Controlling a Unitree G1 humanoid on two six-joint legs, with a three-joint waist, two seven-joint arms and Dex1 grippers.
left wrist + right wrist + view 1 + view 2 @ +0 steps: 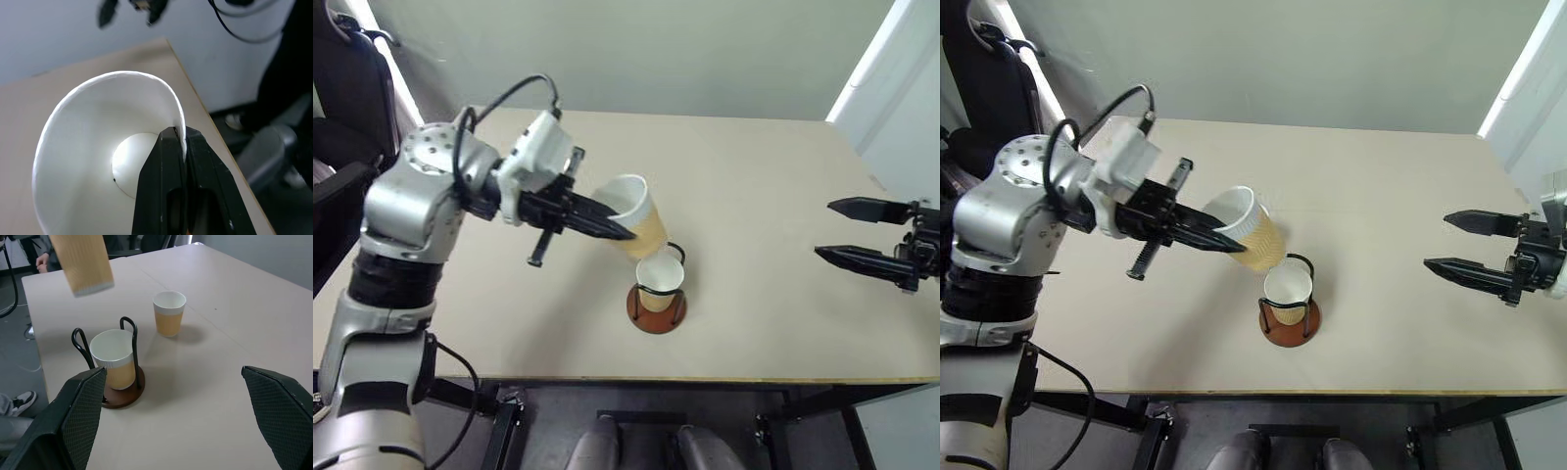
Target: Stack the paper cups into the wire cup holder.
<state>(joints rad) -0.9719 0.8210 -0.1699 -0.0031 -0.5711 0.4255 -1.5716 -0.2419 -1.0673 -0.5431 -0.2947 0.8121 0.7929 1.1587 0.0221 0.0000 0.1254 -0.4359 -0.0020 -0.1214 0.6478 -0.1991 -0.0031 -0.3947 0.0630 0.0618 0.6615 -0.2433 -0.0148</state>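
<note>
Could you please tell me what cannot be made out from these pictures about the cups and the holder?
- Third paper cup: in the head views the held cup and left gripper cover the table behind them.
- Held cup's rim and mouth: cut off by the edge of the right wrist view.
- Wire cup holder: the cup in the holder hides part of its base.
- Right gripper: nothing hidden, open.

The left arm (pixel 406 211) is silver-grey with round screwed joints, a white wrist block and looping black cable behind slim black fingers (pixel 597 220).

No readable text, labels or numbers anywhere
</note>
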